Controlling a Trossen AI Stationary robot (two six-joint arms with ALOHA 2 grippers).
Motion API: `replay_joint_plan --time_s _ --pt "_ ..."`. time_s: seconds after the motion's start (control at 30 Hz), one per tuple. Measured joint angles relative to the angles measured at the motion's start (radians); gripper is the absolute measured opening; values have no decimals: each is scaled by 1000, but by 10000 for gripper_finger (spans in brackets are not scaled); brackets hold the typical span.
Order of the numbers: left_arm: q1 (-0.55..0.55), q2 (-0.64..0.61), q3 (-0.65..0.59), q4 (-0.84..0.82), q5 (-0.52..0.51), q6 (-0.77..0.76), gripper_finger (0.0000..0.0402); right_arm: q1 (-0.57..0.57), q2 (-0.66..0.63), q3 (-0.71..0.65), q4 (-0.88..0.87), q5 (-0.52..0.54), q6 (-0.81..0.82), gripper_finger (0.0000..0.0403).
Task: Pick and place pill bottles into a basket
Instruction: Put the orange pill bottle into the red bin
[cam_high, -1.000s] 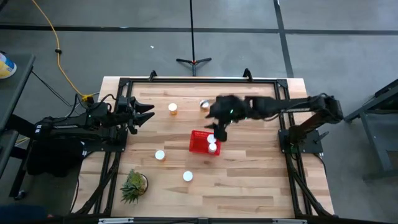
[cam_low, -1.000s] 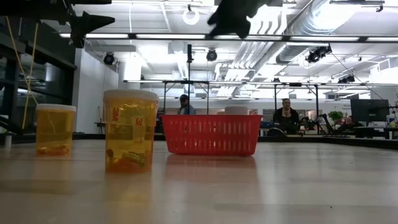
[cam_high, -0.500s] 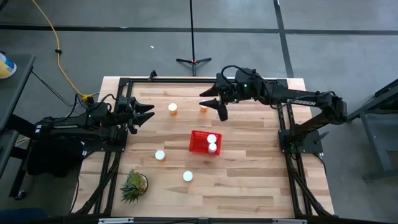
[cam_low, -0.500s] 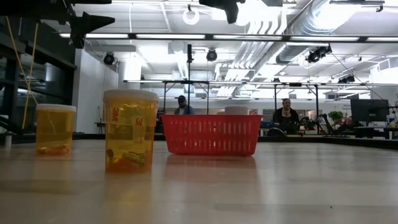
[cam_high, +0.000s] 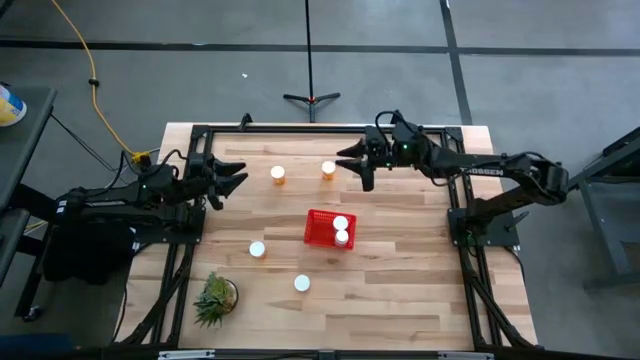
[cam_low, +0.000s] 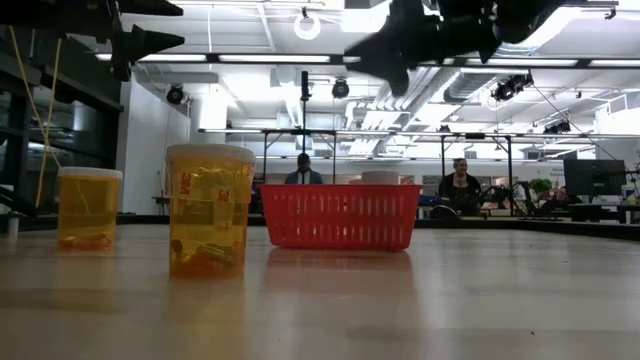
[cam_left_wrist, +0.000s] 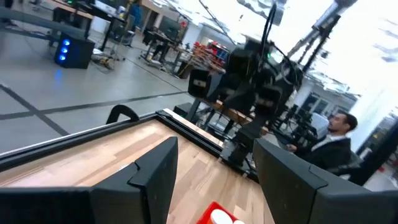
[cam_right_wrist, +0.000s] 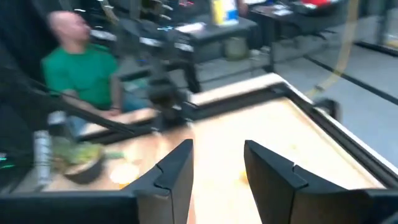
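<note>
Six pill bottles counted from the high view: two in the red basket (cam_high: 328, 229), four upright on the table (cam_high: 400, 270). The right gripper (cam_high: 352, 165), jaws spread and empty, hangs above the far edge; one bottle (cam_high: 327, 170) stands just ahead of its fingertips, another (cam_high: 278, 175) farther out. The left gripper (cam_high: 235, 180), jaws apart and holding nothing, waits at its own side, that second bottle ahead of it. Two bottles (cam_high: 257, 249) (cam_high: 302, 283) and one plant (cam_high: 214, 299) lie well apart from both.

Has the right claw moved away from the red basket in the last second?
Yes. In the high view the right claw has left the red basket, now open beside the pill bottle near the table's far edge.
</note>
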Motion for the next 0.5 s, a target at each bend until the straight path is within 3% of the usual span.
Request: replay_joint_plan --time_s 0.17,0.37,0.5 --pt "0 0 0 0 -77 -50 246 -39 6 -34 -47 67 -68 163" --pt "0 0 0 0 -147 -67 246 -82 14 -32 -111 69 -131 264" --pt "0 0 0 0 -179 -67 246 -80 53 -32 -118 9 -182 317"
